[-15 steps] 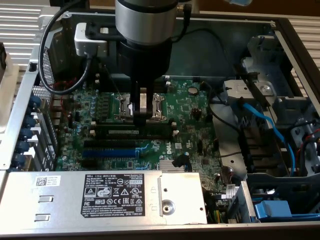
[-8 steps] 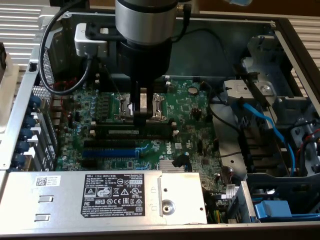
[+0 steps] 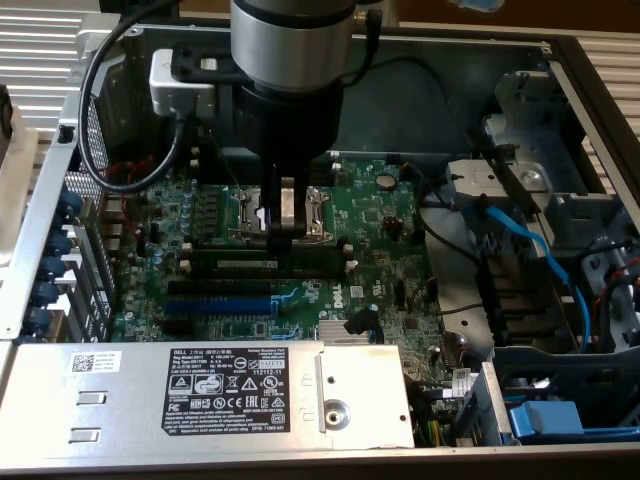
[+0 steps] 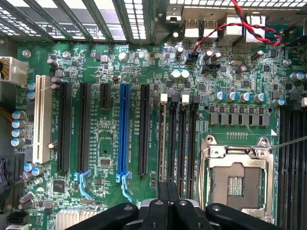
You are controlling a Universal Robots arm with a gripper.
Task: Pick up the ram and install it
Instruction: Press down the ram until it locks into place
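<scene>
Gripper (image 3: 285, 228) clenched over the motherboard (image 3: 390, 250) — fingertips down at the memory slots (image 3: 275, 262).

The ram (image 3: 268, 264), a long dark green stick, lies in the slots just beside the empty CPU socket (image 3: 285, 212), directly under the closed fingers, which touch or nearly touch its top edge — which, I cannot tell. The blue expansion slot (image 3: 218, 304) sits nearby, on the far side of the ram from the socket.

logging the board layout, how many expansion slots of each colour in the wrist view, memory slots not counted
long white plastic expansion slot: 1
black plastic expansion slots: 4
long blue plastic expansion slot: 1
total: 6
</scene>
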